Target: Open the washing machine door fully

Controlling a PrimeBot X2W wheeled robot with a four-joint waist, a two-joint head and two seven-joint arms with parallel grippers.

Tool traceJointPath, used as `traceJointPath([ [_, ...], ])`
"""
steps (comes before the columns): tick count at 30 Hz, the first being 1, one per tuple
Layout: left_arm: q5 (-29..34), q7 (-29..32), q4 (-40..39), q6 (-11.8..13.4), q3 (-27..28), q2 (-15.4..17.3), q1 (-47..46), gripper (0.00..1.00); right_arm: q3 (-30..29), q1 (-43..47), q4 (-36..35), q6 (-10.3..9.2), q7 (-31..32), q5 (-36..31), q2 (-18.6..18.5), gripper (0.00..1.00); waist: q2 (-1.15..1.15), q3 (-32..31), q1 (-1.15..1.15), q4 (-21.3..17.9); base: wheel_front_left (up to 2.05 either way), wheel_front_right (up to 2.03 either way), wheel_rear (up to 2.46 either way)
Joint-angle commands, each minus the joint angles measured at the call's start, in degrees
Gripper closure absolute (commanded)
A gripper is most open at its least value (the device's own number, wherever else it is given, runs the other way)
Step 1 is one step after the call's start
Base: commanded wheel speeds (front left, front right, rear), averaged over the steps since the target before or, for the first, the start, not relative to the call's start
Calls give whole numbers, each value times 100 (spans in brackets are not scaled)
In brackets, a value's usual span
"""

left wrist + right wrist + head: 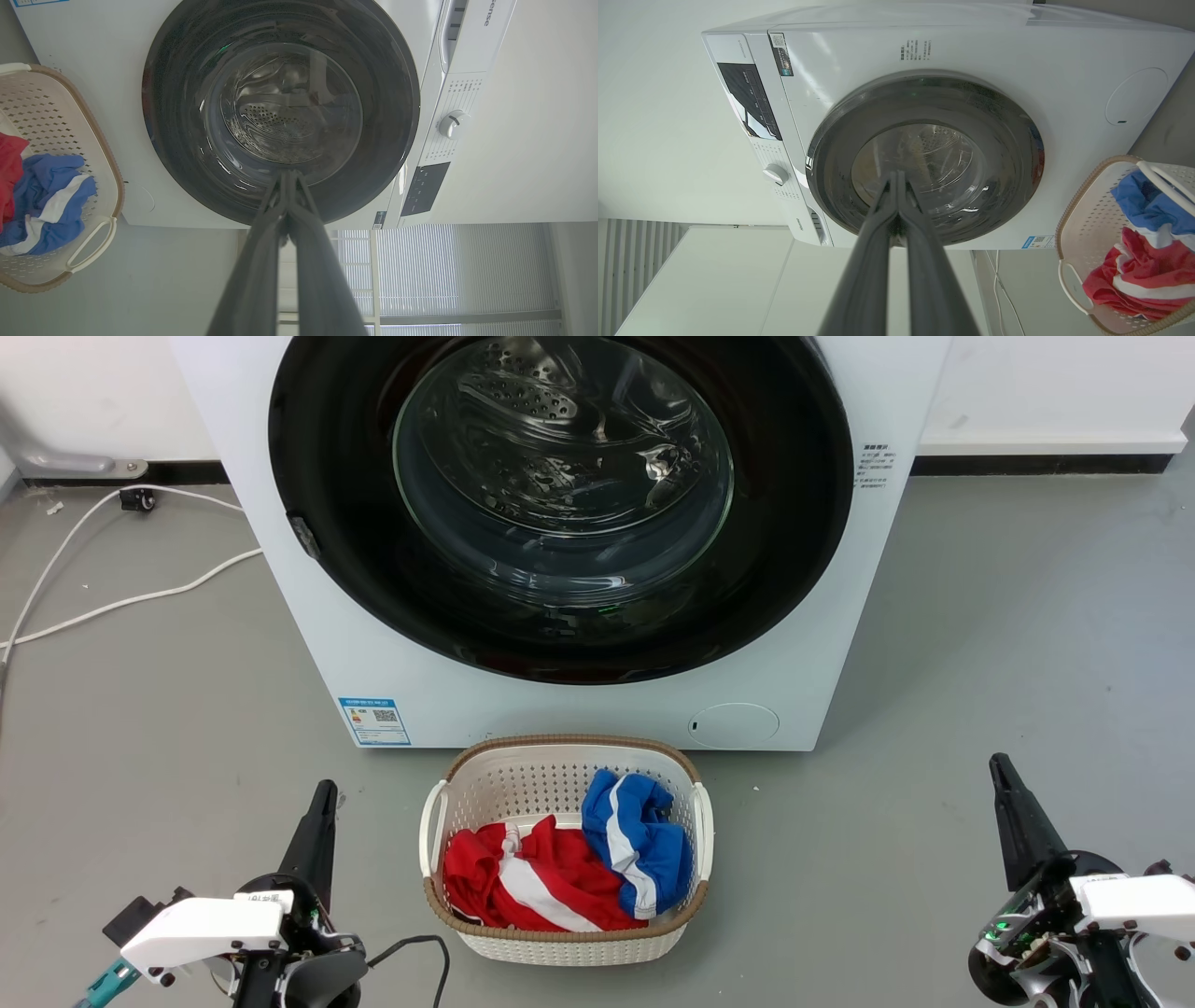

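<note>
Your washing machine door [560, 495] sits shut; a laundry basket [560, 947] (clothes [546, 887] inside) stands before it, between your left gripper [324, 791] and right gripper [998, 765], both with fingers pressed together

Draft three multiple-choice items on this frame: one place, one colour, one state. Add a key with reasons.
1. The laundry basket sits:
A) on the floor before the washing machine
B) on top of it
C) inside the drum

2. The clothes in it are:
A) green and yellow
B) red and blue, white-striped
C) all black

3. The washing machine door is:
A) fully open
B) shut
C) removed

Key:
1A, the basket stands on the floor below the machine's front.
2B, a red piece and a blue piece lie inside.
3B, the door's black ring lies flush on the white front.
</note>
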Motion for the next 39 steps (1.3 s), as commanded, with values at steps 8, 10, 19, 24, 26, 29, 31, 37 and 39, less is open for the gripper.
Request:
traceJointPath([
  [8, -24, -9, -10, -17, 6, -12, -37, 100, -6, -62, 7, 2, 10, -43, 18, 100, 0, 0, 0, 0, 0, 0, 0],
  [10, -24, -9, -10, -17, 6, -12, -37, 100, -6, -62, 7, 2, 10, -42, 18, 100, 0, 0, 0, 0, 0, 0, 0],
  [19, -24, -10, -10, -17, 5, -12, -37, 100, -7, -63, 7, 2, 12, -29, 19, 100, 0, 0, 0, 0, 0, 0, 0],
  [24, -25, -10, -10, -17, 5, -12, -37, 100, -8, -63, 8, 2, 11, -30, 19, 100, 0, 0, 0, 0, 0, 0, 0],
  [26, -25, -10, -10, -17, 5, -12, -37, 100, -8, -63, 8, 2, 12, -30, 20, 100, 0, 0, 0, 0, 0, 0, 0],
  [29, -24, -10, -9, -17, 4, -12, -37, 100, -9, -63, 8, 2, 12, -31, 20, 100, 0, 0, 0, 0, 0, 0, 0],
  [31, -24, -10, -9, -17, 4, -12, -37, 100, -8, -63, 8, 2, 12, -31, 20, 100, 0, 0, 0, 0, 0, 0, 0],
  [37, 13, -19, 56, 1, -46, -3, 40, 0, 18, 56, 44, 0, -21, -21, 5, 0, 0, 0, 0, -1, 0, 0, 0],
  [39, 37, -74, 23, 1, -124, -3, 35, 0, 60, 82, -14, 0, -77, -36, 5, 0, 0, 0, 0, -1, 0, 0, 0],
])
